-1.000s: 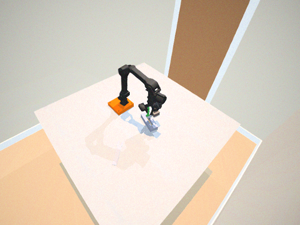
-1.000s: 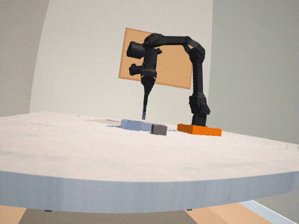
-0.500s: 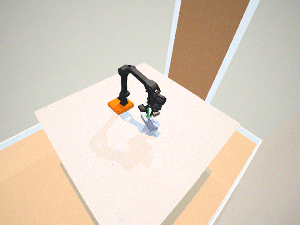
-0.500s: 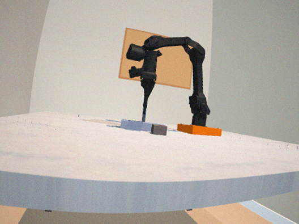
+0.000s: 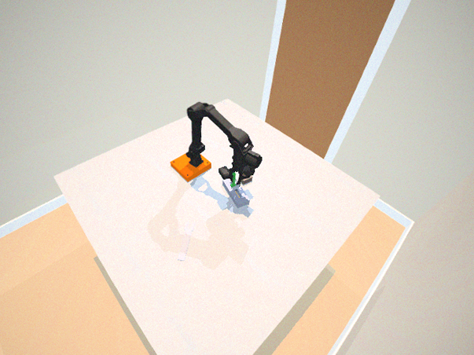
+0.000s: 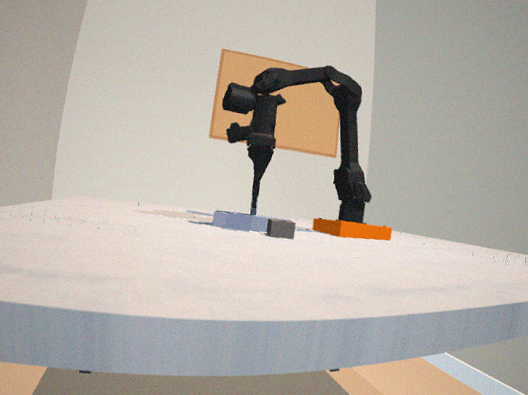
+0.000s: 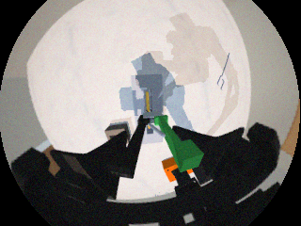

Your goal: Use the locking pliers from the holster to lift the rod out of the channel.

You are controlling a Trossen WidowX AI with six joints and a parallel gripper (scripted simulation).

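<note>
The locking pliers (image 5: 233,179) (image 7: 182,148), with a green handle, hang jaws down between the fingers of my gripper (image 5: 236,181) (image 6: 254,198) (image 7: 150,131). The gripper is shut on them, its fingers fairly wide apart. The grey-blue channel block (image 5: 242,202) (image 6: 239,221) (image 7: 152,81) lies under the jaws. The yellow rod (image 5: 238,194) (image 7: 148,101) lies in its channel. In the exterior view, the pliers' jaws (image 6: 253,211) reach down to about the block's top; whether they are around the rod is hidden. The dark grey-brown holster (image 5: 246,179) (image 6: 281,229) (image 7: 118,131) stands beside the block.
The arm's orange base (image 5: 191,167) (image 6: 353,229) (image 7: 170,169) stands on the table (image 5: 272,251) (image 6: 241,275), a short way from the block. The arm's shadow falls over the block and the table. A faint thin outline (image 5: 181,258) (image 7: 221,82) shows on the table away from the block.
</note>
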